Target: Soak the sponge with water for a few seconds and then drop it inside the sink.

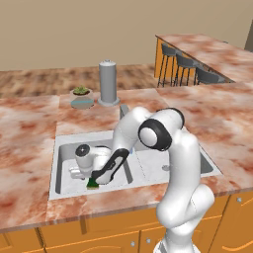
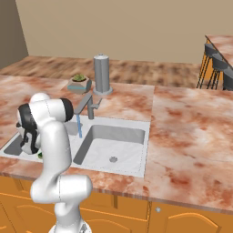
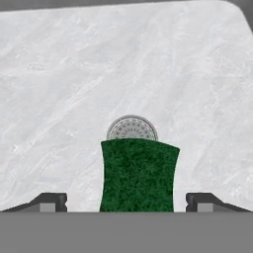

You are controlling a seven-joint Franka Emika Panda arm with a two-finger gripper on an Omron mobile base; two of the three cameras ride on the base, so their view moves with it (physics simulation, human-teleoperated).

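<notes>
The fingers (image 3: 126, 202) stand wide apart, one tip at each side of the sponge (image 3: 138, 175), and there is a clear gap between each tip and the sponge's edge — nothing is gripped. In the hand view the dark green scouring face of the sponge is turned to the camera, its sides a little curved inward, and its far edge covers the near part of the round drain (image 3: 132, 128). The sponge already lies on the floor of the sink (image 1: 64, 148). From the left base view, the sponge (image 1: 93, 184) is in the sink's left bowl, near the front wall, just under the hand. In the right base view a thin blue stream of water (image 2: 79, 125) falls from the faucet (image 2: 86, 103) at the back rim of the sink, into the sink.
</notes>
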